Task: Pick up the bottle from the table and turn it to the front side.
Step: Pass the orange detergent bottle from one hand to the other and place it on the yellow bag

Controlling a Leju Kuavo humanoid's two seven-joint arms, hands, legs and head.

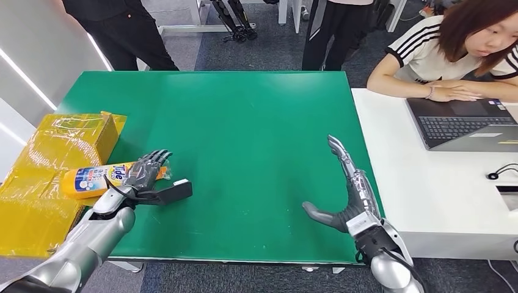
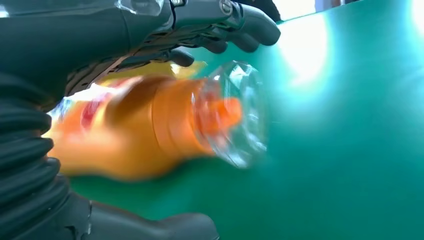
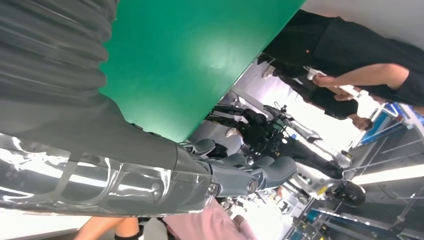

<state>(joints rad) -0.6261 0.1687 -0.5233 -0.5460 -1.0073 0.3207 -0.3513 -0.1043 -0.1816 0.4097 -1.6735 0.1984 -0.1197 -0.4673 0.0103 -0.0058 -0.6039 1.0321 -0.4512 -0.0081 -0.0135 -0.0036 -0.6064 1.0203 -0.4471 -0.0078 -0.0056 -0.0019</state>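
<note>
A yellow-orange Tide bottle lies on its side at the left edge of the green table, its cap end pointing toward the table's middle. My left hand lies over the bottle's cap end, fingers draped across it and thumb stuck out to the side, apart from the bottle. In the left wrist view the blurred bottle with its clear cap sits between the fingers and the thumb, with a gap on the thumb side. My right hand hovers open, holding nothing, near the table's right front corner.
A yellow wrapped box sits at the table's left edge, right behind the bottle. A white table with a laptop adjoins on the right, where a person sits. Two people stand beyond the far edge.
</note>
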